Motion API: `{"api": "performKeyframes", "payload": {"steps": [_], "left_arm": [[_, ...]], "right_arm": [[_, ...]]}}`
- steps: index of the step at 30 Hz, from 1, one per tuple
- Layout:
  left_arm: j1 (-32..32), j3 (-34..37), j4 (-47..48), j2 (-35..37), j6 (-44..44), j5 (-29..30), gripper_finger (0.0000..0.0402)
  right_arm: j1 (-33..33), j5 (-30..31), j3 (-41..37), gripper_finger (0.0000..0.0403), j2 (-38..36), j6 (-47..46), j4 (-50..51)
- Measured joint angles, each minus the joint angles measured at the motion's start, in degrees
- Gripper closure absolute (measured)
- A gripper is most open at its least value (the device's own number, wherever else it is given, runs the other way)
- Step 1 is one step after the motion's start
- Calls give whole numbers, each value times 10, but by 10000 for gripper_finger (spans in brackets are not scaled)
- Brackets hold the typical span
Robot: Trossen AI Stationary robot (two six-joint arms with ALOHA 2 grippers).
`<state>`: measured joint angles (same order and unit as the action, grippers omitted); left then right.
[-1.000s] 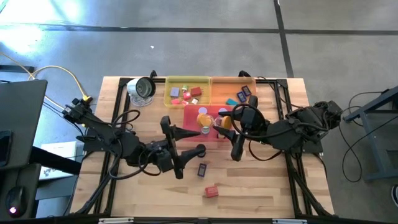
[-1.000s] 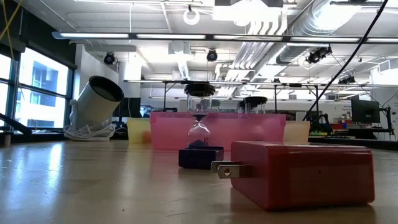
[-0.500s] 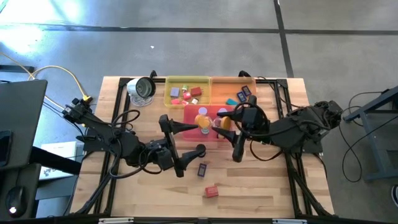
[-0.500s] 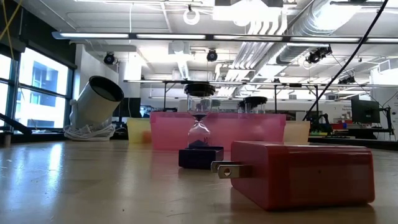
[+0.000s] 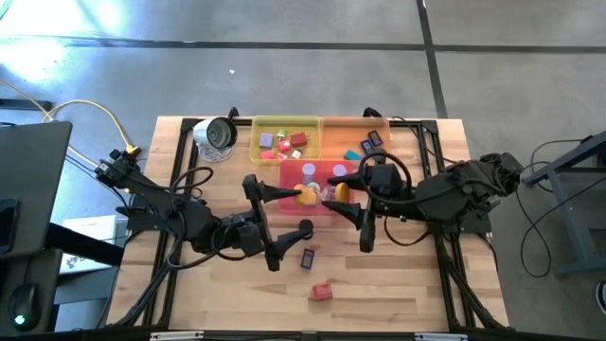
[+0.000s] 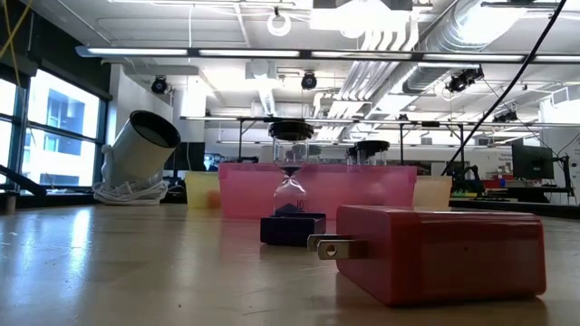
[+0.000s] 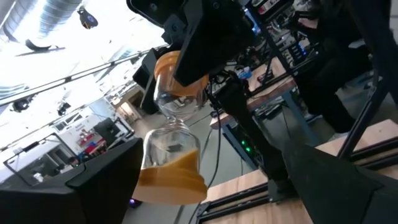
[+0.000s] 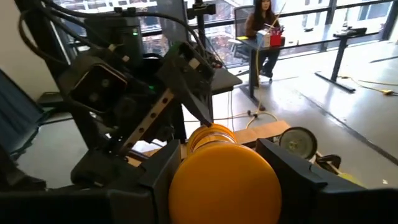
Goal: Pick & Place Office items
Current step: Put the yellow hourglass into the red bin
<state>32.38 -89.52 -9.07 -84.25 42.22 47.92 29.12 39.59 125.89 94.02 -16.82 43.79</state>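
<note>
Orange hourglass (image 5: 322,194) is grasped by the right gripper (image 5: 333,197) fingers above the pink tray (image 5: 289,173), mid-surface. Left gripper (image 5: 284,210) fingers are spread wide, released, just beside it.

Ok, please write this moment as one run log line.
right gripper: shut on orange hourglass | left gripper: open beside it | place: above pink tray

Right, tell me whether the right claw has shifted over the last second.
Yes. In the high view the right claw, shut on the orange-capped glass hourglass, has edged slightly down the picture over the translucent pink tray.
</note>
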Motion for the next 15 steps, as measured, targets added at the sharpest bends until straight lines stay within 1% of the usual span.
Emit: {"api": "performKeyframes", "payload": {"steps": [6, 8, 15], "left_arm": [[0, 0, -1, 0, -31, -23, 24], [-6, 0, -2, 0, -26, -24, 24], [-35, 0, -2, 0, -2, -23, 24]], "right_arm": [[0, -27, 0, 220, 0, -10, -5], [0, -33, 0, 220, 0, -10, -8], [0, -84, 0, 220, 0, -9, -39]]}}
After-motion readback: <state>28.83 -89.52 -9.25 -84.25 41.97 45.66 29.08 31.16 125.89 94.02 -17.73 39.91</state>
